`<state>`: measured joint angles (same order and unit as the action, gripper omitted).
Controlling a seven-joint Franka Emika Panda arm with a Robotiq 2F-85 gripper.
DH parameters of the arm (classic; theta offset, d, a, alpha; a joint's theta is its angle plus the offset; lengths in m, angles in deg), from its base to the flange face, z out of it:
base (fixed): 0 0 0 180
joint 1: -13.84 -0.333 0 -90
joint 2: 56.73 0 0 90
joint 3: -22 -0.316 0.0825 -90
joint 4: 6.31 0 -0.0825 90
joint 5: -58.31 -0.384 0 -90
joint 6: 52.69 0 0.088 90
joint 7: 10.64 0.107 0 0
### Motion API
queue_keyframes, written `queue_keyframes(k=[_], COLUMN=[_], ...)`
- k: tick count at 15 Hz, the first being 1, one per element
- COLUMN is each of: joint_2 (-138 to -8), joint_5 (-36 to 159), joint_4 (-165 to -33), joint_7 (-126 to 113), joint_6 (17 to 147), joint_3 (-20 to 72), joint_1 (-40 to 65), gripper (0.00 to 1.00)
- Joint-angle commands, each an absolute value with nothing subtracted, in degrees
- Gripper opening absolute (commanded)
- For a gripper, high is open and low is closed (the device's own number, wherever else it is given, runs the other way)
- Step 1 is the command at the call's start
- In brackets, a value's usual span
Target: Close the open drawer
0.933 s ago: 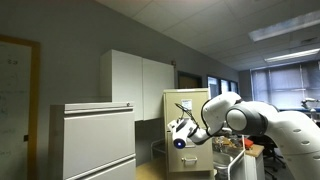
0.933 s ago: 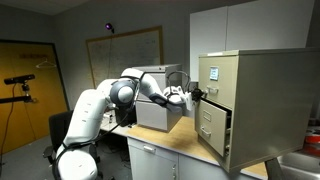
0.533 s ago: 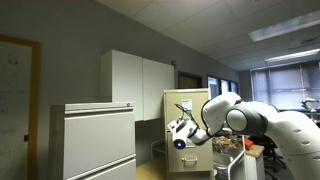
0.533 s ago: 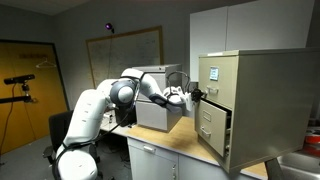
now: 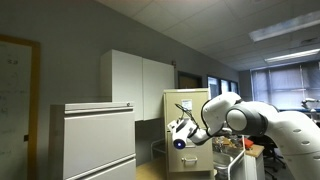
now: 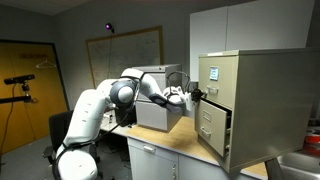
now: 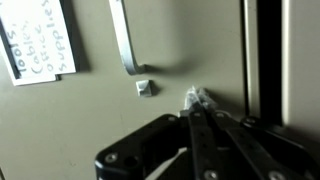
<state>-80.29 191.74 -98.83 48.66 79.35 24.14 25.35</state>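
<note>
In the wrist view the end effector (image 7: 195, 98) comes in from 6 o'clock. Its two dark fingers (image 7: 205, 135) are pressed together into one point with nothing between them, and that point touches the cream-yellow drawer (image 7: 90, 115) front. Just beside the tips, at 9 o'clock, is a small square catch (image 7: 145, 87). The curved metal handle (image 7: 124, 40) is at 11 o'clock, and a handwritten label (image 7: 38, 40) is further out at 10 o'clock. A dark vertical gap (image 7: 265, 50) runs down the frame at 2 o'clock from the tips.

In an exterior view the end effector (image 6: 190, 96) is stretched out level against the front of the tall beige filing cabinet (image 6: 262, 100). The cabinet stands on the tabletop (image 6: 175, 143) at 3 o'clock in the frame. Its second drawer stands slightly out from the front. The white arm (image 6: 110, 95) rises from 8 o'clock. Behind it are a grey cabinet (image 6: 150, 108), a whiteboard (image 6: 125, 48) at 12 o'clock and a yellow door (image 6: 22, 95) at 9 o'clock.

In an exterior view the filing cabinet (image 5: 185, 105) is behind the arm (image 5: 250, 118), with a wide light-grey cabinet (image 5: 95, 140) at 7 o'clock.
</note>
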Motion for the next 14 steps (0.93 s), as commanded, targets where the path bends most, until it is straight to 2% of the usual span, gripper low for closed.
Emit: queue_keyframes(k=[1, 5, 8, 11, 14], joint_2=[-73.22, -69.58, -69.75, -71.04, -73.37], joint_5=[178.64, 159.28, 145.58, 148.93, 161.71], joint_4=[-109.21, -118.42, -120.24, -119.67, -116.39], joint_7=[45.1, 41.41, 40.52, 41.46, 39.88], joint_6=[78.36, 74.29, 73.17, 73.28, 74.08], joint_3=[21.49, 17.39, 16.26, 18.18, 21.56], joint_1=[22.16, 17.9, 15.2, 13.8, 15.31], gripper=[0.0, 0.0, 0.0, 0.0, 0.0])
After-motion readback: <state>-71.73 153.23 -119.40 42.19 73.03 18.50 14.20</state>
